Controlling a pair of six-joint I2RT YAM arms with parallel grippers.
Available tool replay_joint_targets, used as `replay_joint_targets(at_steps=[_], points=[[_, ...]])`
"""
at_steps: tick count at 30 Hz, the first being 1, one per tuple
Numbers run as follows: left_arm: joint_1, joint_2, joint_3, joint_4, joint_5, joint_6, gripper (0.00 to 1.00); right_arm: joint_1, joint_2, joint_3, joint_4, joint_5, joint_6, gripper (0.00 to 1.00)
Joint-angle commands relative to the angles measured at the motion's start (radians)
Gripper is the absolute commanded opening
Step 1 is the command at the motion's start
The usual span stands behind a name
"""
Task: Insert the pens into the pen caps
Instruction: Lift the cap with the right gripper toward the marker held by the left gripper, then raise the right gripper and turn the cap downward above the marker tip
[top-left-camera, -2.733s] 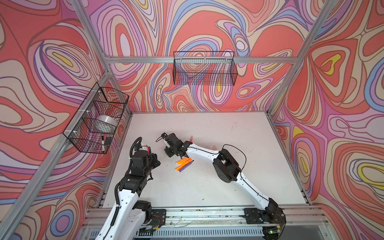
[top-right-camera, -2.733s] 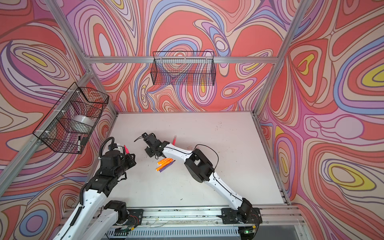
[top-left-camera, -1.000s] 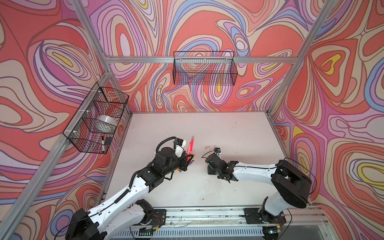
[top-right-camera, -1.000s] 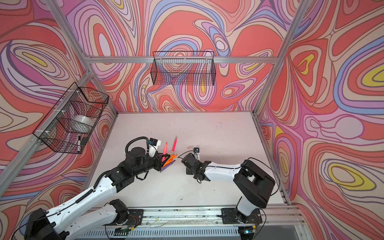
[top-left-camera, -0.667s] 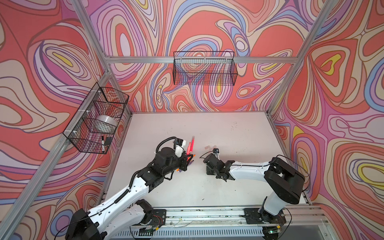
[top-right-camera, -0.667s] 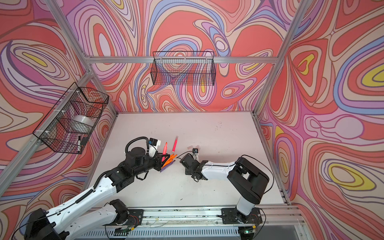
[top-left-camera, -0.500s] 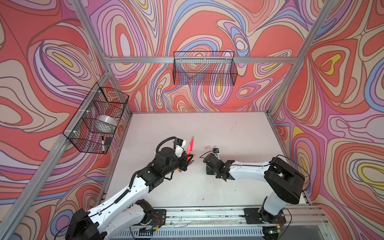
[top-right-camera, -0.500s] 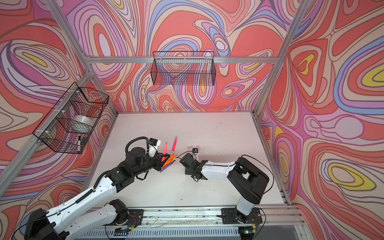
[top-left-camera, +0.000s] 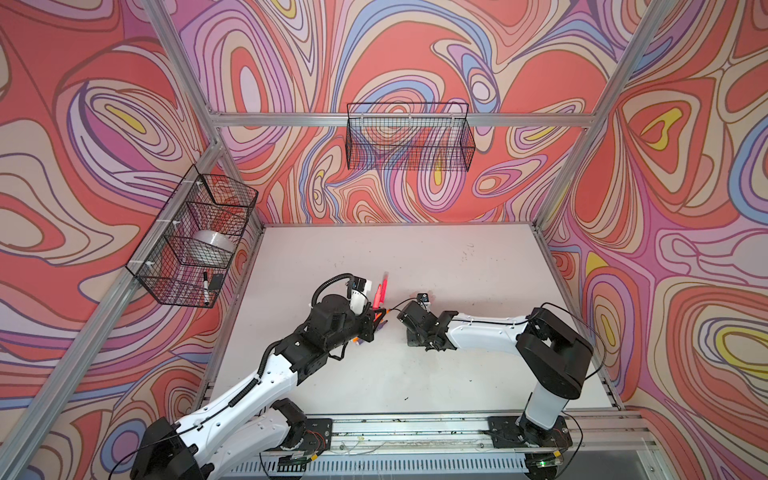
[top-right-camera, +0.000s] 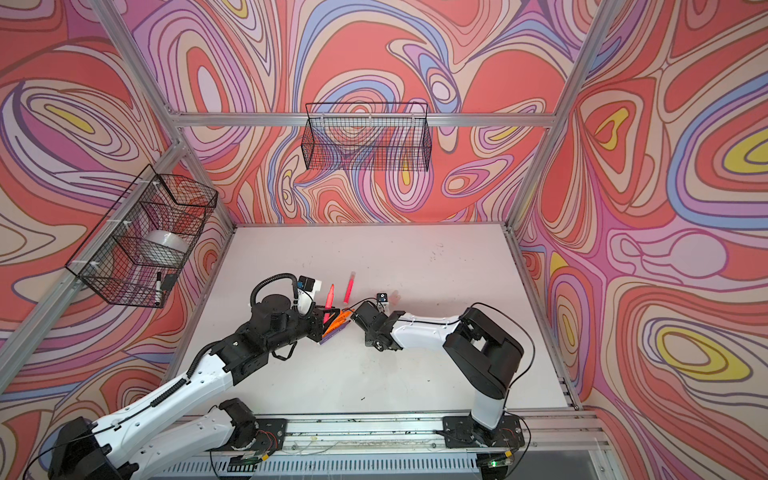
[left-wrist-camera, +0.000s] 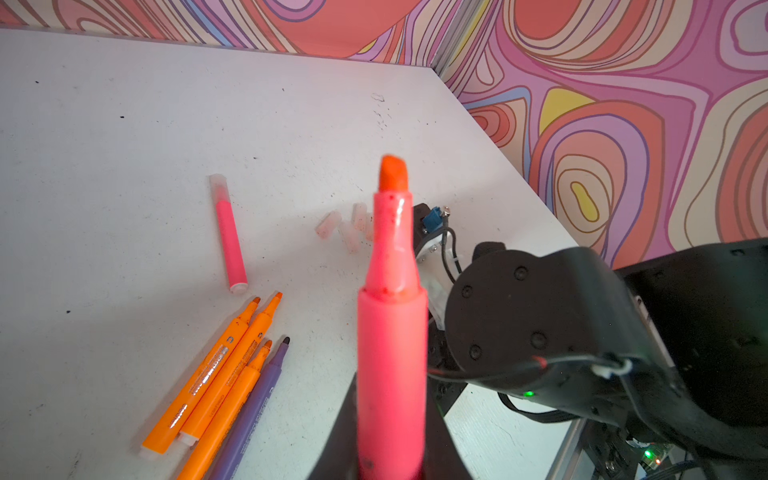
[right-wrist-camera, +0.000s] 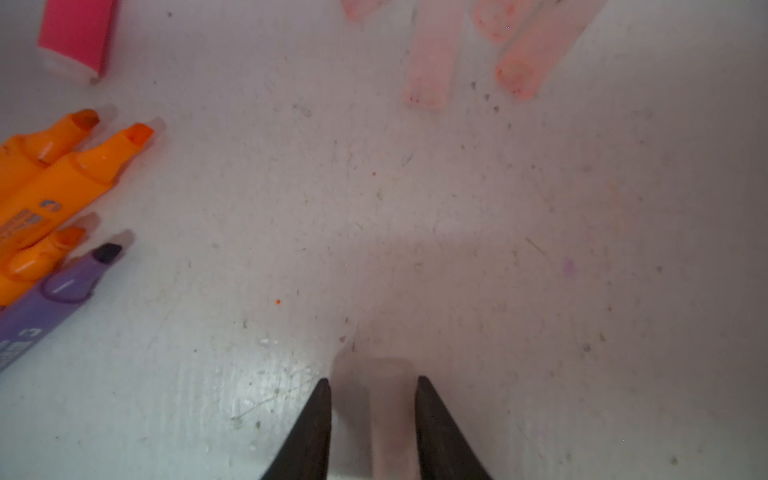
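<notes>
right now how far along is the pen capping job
Done: one pink pen lies capped on the table. In hand: the left gripper holds a second pink pen upright, tip bare, and the right gripper has its jaws either side of a cap; whether it is gripped is unclear. Left: three orange pens and a purple pen lie uncapped, with four loose caps nearby.

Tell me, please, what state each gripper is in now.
Left gripper: shut on the uncapped pink pen.
Right gripper: jaws flank a pen cap; grip cannot be told.
</notes>
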Motion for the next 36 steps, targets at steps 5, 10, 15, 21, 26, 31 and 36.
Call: replay_joint_targets(at_steps=[5,10,15,21,26,31,36], points=[[-0.002,-0.024,0.028,0.000,-0.006,0.017,0.00,-0.006,0.060,0.054,-0.120,0.005,-0.028,0.32],[-0.002,-0.021,0.027,0.001,-0.005,0.018,0.00,-0.005,0.067,0.072,-0.154,0.004,-0.036,0.29],[-0.002,-0.021,0.027,0.001,-0.004,0.017,0.00,-0.005,0.069,0.076,-0.164,0.003,-0.045,0.25],[-0.002,-0.020,0.027,0.000,-0.005,0.018,0.00,-0.005,0.100,0.088,-0.163,-0.001,-0.048,0.20],[-0.002,-0.021,0.027,0.000,-0.007,0.017,0.00,-0.005,0.095,0.080,-0.154,-0.001,-0.041,0.10],[-0.002,-0.022,0.031,-0.009,-0.011,0.010,0.00,-0.006,0.037,0.049,-0.130,0.013,-0.025,0.03],[-0.002,-0.032,0.068,-0.126,-0.063,-0.192,0.00,-0.010,-0.128,0.012,-0.065,0.033,-0.019,0.00]])
